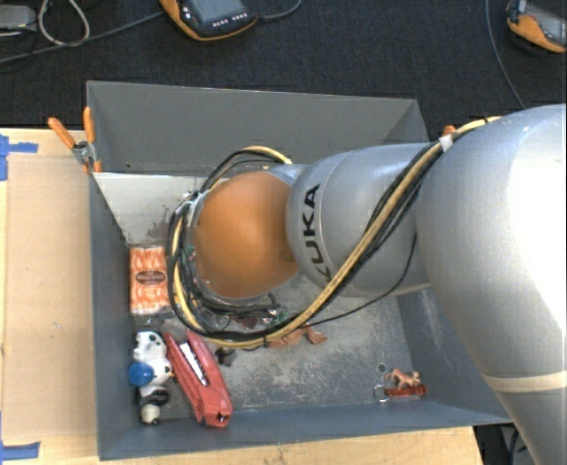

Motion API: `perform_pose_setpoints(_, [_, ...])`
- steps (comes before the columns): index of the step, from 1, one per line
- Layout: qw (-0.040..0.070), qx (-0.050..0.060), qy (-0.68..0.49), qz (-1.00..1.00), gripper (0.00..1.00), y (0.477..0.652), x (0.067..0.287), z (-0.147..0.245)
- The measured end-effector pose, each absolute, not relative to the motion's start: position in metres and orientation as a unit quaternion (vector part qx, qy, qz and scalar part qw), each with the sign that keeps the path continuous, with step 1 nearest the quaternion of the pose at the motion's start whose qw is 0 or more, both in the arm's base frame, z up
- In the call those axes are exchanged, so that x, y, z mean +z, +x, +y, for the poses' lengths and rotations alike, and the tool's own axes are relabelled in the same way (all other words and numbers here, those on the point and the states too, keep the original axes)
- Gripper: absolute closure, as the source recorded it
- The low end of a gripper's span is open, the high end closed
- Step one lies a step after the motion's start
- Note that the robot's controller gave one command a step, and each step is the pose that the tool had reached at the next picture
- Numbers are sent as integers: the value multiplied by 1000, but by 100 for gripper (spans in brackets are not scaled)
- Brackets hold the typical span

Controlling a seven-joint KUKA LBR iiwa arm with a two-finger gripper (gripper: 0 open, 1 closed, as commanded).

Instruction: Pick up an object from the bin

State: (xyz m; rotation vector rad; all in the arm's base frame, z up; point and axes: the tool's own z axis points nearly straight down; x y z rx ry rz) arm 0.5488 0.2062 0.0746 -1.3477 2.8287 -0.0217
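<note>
Grey bin point(264, 124) holds red tool point(198, 378), orange packet point(147, 279) (perhaps snacks), toy point(150, 371).

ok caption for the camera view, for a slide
Arm reaching into the bin beside an orange packet, red tool and blue-white toy

Bin point(254, 119) middle (mostly) beneath arm point(380, 231)
</note>
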Motion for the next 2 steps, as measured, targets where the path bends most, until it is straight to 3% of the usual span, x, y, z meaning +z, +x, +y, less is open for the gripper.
perform_pose_setpoints(2, [1, -5, -430, 903, 100, 546, 119, 209])
